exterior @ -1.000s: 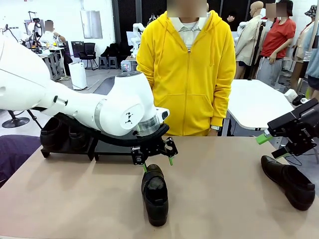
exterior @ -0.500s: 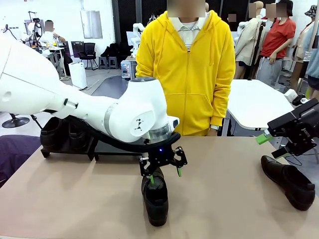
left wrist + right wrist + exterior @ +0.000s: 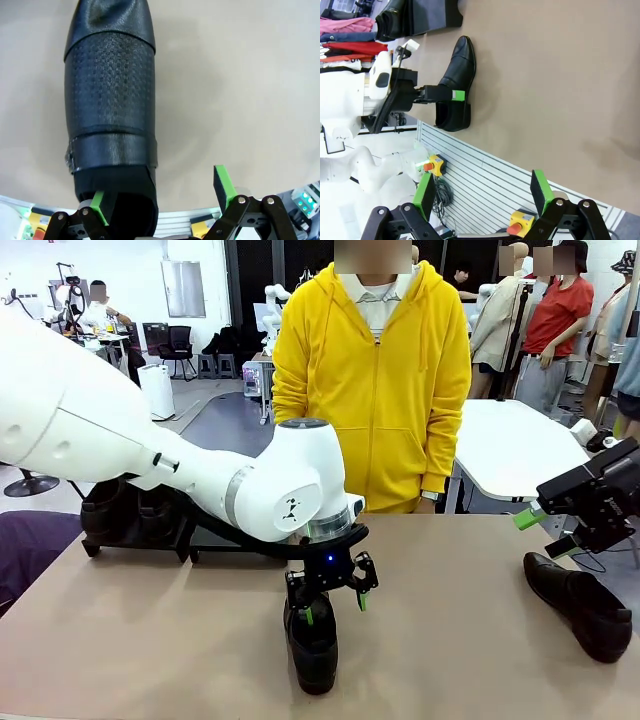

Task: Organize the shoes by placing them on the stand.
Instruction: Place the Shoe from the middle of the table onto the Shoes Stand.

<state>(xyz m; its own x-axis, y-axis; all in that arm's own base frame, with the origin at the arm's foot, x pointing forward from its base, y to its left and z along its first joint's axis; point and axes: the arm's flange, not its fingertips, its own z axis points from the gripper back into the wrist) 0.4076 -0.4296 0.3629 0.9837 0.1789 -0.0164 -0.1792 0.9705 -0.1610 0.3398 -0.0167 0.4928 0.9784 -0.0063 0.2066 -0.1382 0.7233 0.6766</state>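
Note:
One black shoe (image 3: 312, 645) lies mid-table, toe away from me. My left gripper (image 3: 335, 607) is down at its heel end, open; in the left wrist view one green pad (image 3: 100, 206) sits inside the opening of the shoe (image 3: 110, 100) and the other pad (image 3: 223, 182) hangs beside it over bare table. A second shoe (image 3: 580, 605) lies at the right, with my right gripper (image 3: 560, 530) open and empty just above and behind it. The black stand (image 3: 205, 540) is at the far left and carries two more shoes (image 3: 105, 508).
A person in a yellow hoodie (image 3: 375, 390) stands at the far edge, arms down. The right wrist view looks across the table at the middle shoe (image 3: 455, 85) and the stand (image 3: 432, 15). Bare tabletop lies between the two shoes.
My left arm swung down, bringing the gripper from above the shoe's toe to straddle its side wall, one finger inside the opening. The right arm stayed still.

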